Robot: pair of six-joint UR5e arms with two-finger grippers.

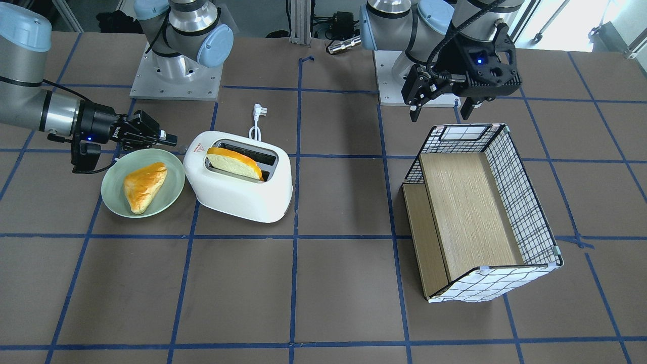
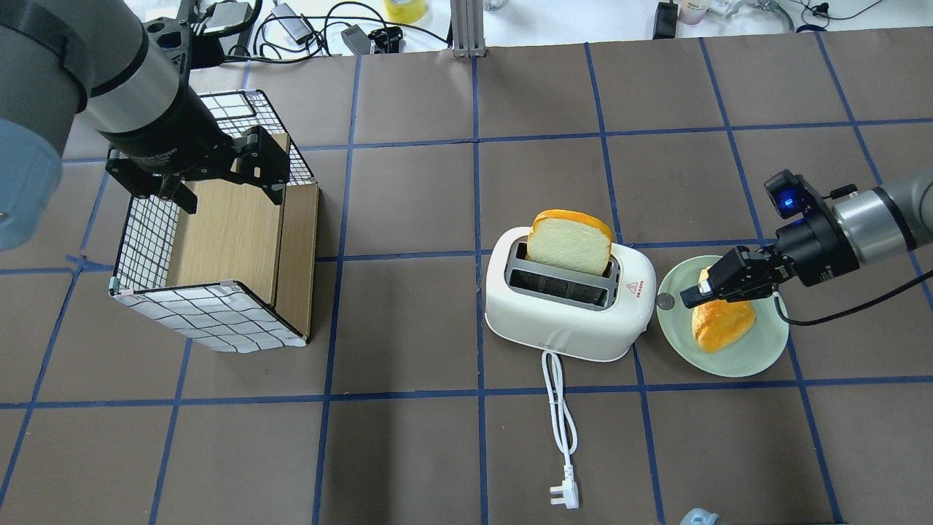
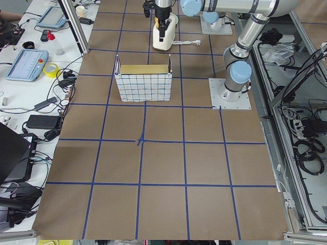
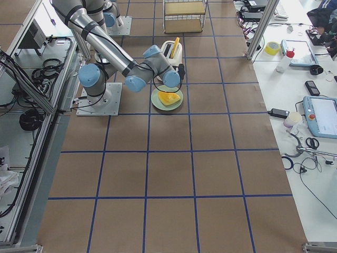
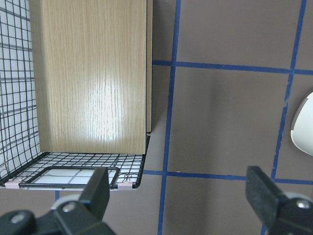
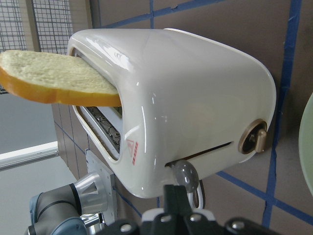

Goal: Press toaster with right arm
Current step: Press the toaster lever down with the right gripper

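Note:
The white toaster (image 2: 568, 313) stands mid-table, also in the front view (image 1: 237, 194) and the right wrist view (image 6: 195, 107). A bread slice (image 2: 570, 243) sticks up out of its far slot. Its grey lever knob (image 6: 185, 174) sits high on the end facing the green plate, by a brass dial (image 6: 254, 138). My right gripper (image 2: 689, 295) is shut and empty, held slanting down over the plate's edge with its tip right at the knob; I cannot tell whether they touch. In the front view the right gripper (image 1: 169, 137) points at that end. My left gripper (image 2: 219, 182) is open and empty above the basket.
A green plate (image 2: 751, 357) with a bread piece (image 2: 721, 324) lies under my right gripper. The toaster's white cord and plug (image 2: 565, 496) trail toward the robot. A wire basket (image 2: 204, 321) with wooden panels stands on the left side, below my left gripper (image 5: 178, 196).

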